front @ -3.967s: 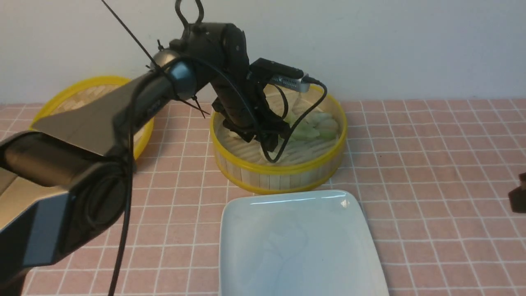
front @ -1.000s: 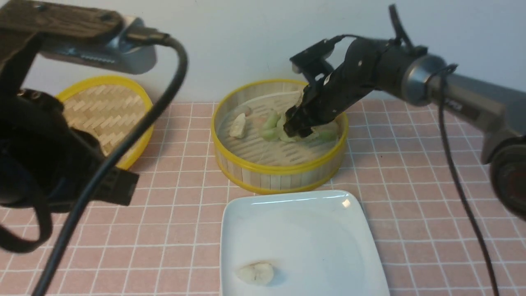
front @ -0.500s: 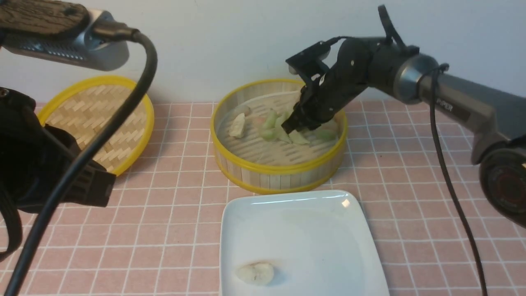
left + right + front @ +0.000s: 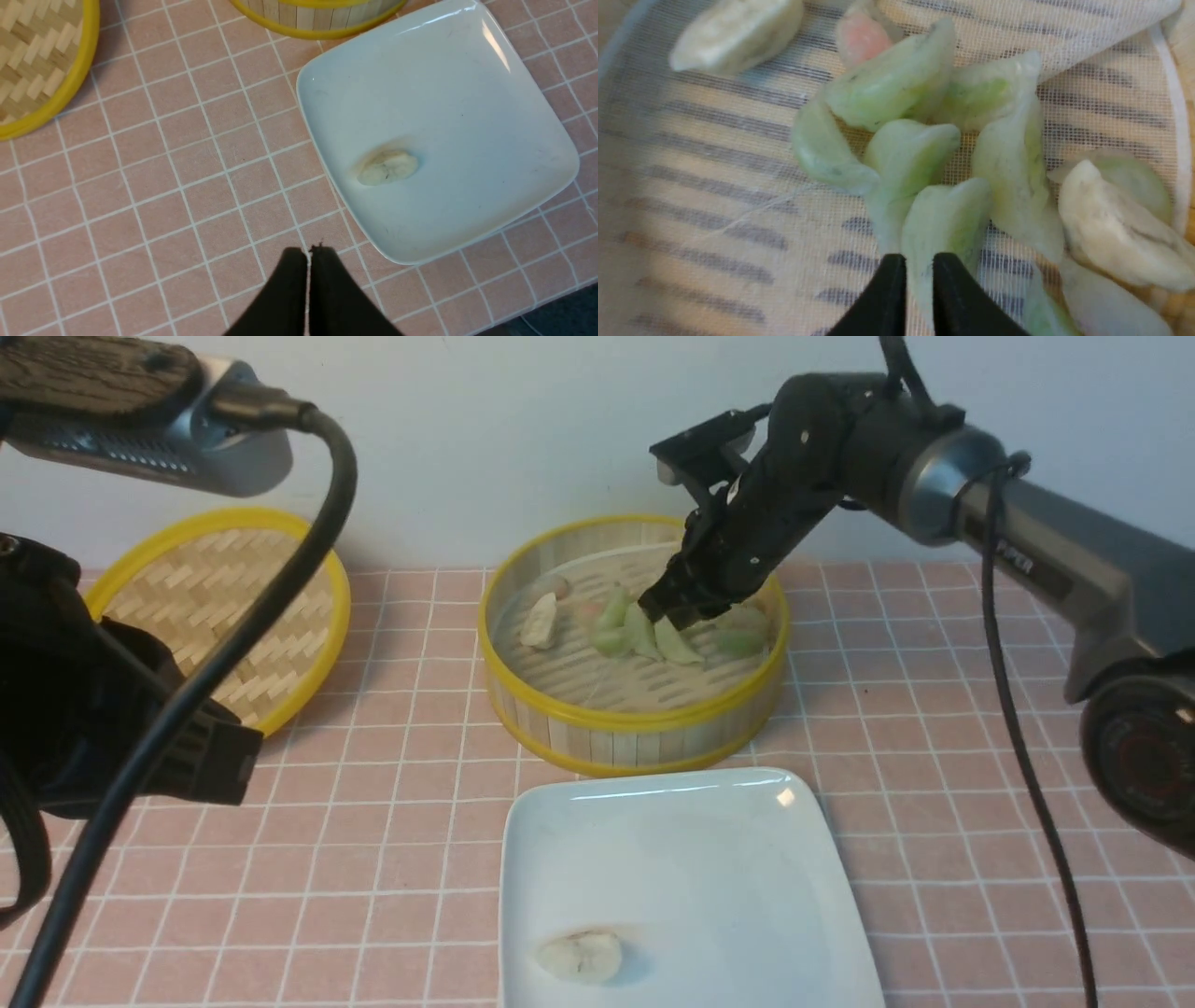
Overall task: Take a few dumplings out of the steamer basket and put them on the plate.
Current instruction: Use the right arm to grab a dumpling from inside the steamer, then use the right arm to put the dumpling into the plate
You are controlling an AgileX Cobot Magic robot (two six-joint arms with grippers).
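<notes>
Front view shows one pink tiled table [image 4: 934, 709] that carries everything. On it there is one white plate [image 4: 709, 859] at the near side and one bamboo steamer basket [image 4: 635, 719] just behind it. I think they stand close together so that the way from one to the other is short. One woven lid [image 4: 224, 588] lies well apart on the left, so the basket is open from above.

Two arms are present. The left gripper [image 4: 308, 254] hangs over the bare table near a corner of the plate. Its jaws are pressed together with nothing between them. It seems to wait aside so that the other arm has room.

The right gripper [image 4: 677, 616] reaches down into the basket from the far right. In the right wrist view its jaws [image 4: 919, 270] are nearly together, and the thin edge of one green dumpling [image 4: 943, 233] is between them but not yet pinched. This edge is probably chosen because it is flat and narrow. The dumpling touches its neighbours, and it is not yet lifted off the white mesh cloth [image 4: 714, 186] that lines the floor.

For the dumplings [image 4: 896, 79], one cream piece [image 4: 581, 956] lies on the plate near its front left corner. In the basket I count about ten: mostly green, two cream, one pinkish. They overlap in a heap, so this number is not sure.
</notes>
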